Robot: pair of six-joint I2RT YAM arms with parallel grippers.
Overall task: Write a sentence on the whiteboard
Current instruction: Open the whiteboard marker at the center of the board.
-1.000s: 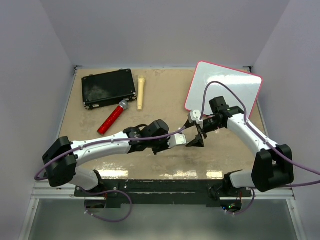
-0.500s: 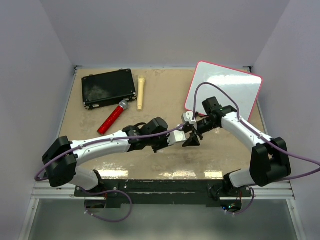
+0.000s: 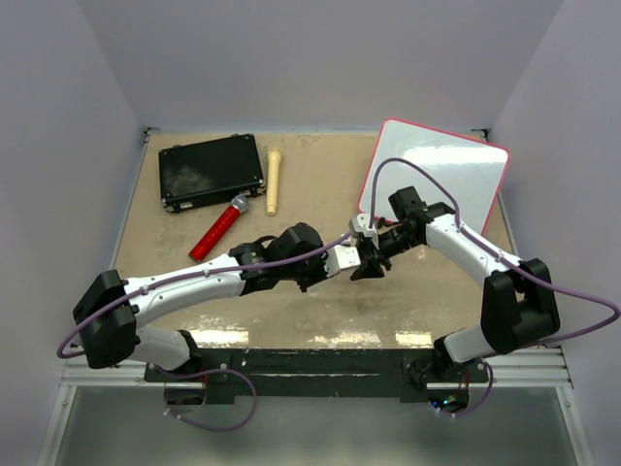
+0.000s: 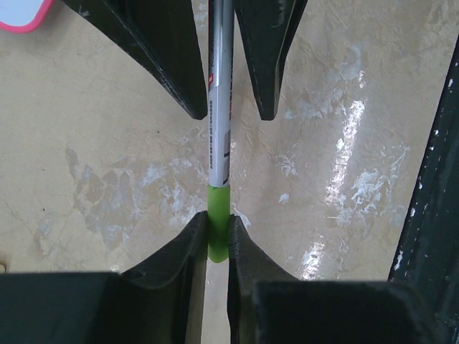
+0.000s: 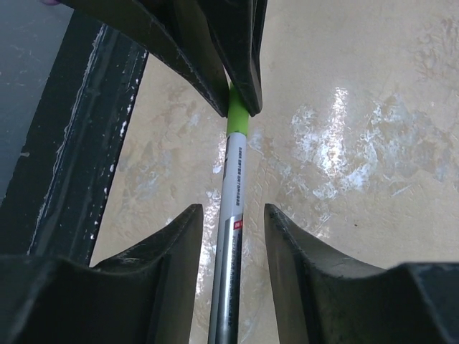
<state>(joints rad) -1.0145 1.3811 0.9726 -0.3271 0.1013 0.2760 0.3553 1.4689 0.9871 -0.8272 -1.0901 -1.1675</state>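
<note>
The whiteboard point(image 3: 437, 180), white with a pink-red rim, lies at the back right; one corner point(image 4: 21, 14) shows in the left wrist view. No sentence is in view on it. Just in front of the board, the two grippers meet tip to tip above the table. My left gripper point(image 3: 349, 260) point(image 4: 217, 218) is shut on the green end of a silver-barrelled marker point(image 4: 219, 129) point(image 5: 233, 172). My right gripper point(image 3: 374, 254) point(image 5: 233, 211) straddles the barrel. Its fingers point(image 5: 172, 244) stand a little apart from the barrel on both sides, so it is open.
A black case point(image 3: 211, 170) lies at the back left. Beside it are a beige stick point(image 3: 274, 181) and a red marker-like cylinder point(image 3: 218, 230). The table's dark near rail point(image 4: 437, 215) runs in front of the grippers.
The right arm has shifted only slightly beside the left gripper, and its jaws have narrowed from wide open to part open round the marker's barrel. The left gripper kept its grip and shifted slightly.
</note>
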